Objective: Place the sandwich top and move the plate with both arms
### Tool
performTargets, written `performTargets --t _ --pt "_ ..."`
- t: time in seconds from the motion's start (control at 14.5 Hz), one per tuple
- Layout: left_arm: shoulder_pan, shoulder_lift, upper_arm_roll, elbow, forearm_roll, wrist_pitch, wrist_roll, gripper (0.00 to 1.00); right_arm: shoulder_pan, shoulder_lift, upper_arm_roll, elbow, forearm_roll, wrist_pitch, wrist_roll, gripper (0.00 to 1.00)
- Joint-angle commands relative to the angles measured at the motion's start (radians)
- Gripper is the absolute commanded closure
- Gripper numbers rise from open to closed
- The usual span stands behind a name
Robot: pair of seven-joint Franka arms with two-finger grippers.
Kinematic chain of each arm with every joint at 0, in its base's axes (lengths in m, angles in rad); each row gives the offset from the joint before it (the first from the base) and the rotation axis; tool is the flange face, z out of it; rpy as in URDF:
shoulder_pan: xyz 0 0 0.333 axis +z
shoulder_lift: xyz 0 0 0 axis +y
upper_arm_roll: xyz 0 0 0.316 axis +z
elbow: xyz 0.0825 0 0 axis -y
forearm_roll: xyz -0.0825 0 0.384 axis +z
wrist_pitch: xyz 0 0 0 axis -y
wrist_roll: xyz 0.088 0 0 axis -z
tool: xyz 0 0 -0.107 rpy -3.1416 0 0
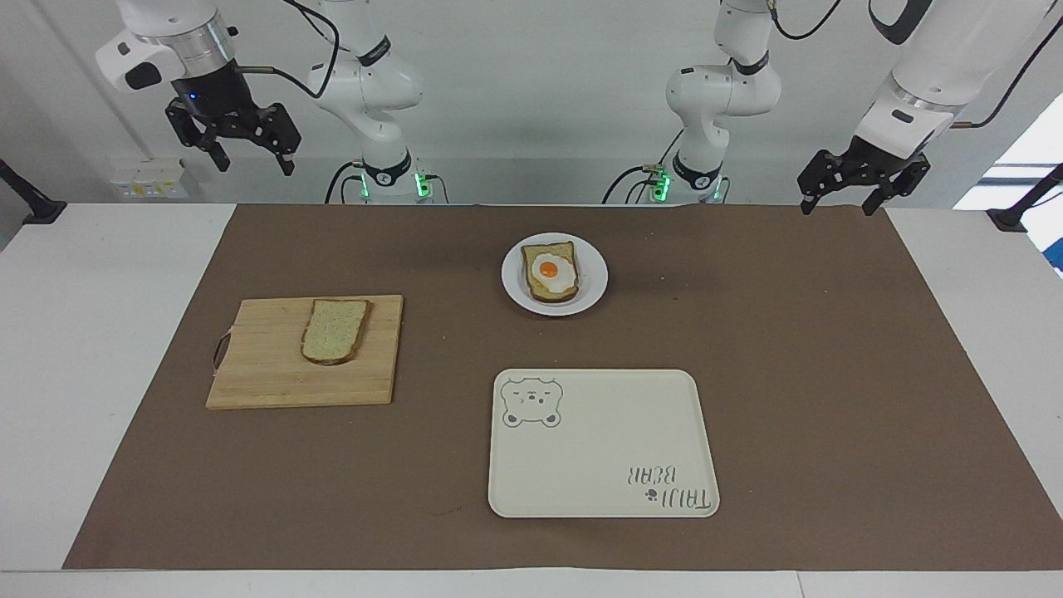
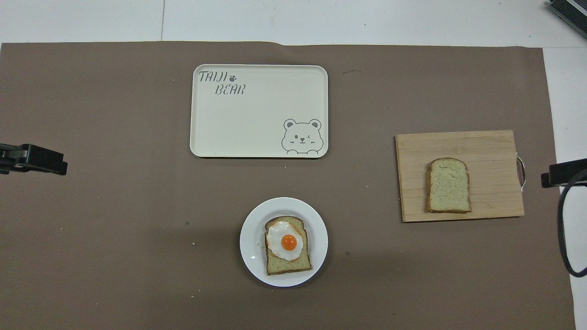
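The sandwich top [image 1: 335, 330] [image 2: 448, 185], a plain speckled bread slice, lies flat on a wooden cutting board [image 1: 266, 365] [image 2: 486, 146] toward the right arm's end of the table. In the middle of the mat sits the small white plate [image 1: 511, 278] [image 2: 250, 238], bearing a bread slice with a fried egg [image 1: 550, 272] [image 2: 286, 245]. My right gripper [image 1: 254, 164] [image 2: 564, 173] hangs open and empty, high over the table's right side. My left gripper [image 1: 839, 206] [image 2: 32, 158] is likewise open, empty and raised at its own end.
A cream rectangular tray [image 1: 598, 448] [image 2: 257, 119] with a bear drawing lies farther from the robots than the plate. A brown mat [image 1: 747, 374] covers most of the white table. The board has a small loop handle [image 1: 219, 349] at its outer end.
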Motion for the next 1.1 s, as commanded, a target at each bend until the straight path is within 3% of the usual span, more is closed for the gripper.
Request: performTargets --t 0.0,0.34,1.03 --pt "0.001 -0.008 0.002 -0.005 0.012 -0.021 0.012 0.00 -0.003 -0.024 0.003 -0.003 0.007 0.019 -0.016 0.00" --pt "0.000 -0.007 0.002 0.002 0.010 -0.016 0.004 0.00 -0.014 0.025 0.001 0.014 0.012 0.014 -0.013 0.00" --pt "0.001 -0.007 0.002 0.003 0.010 -0.016 0.004 0.00 -0.005 0.010 0.003 0.000 0.014 0.027 -0.011 0.00"
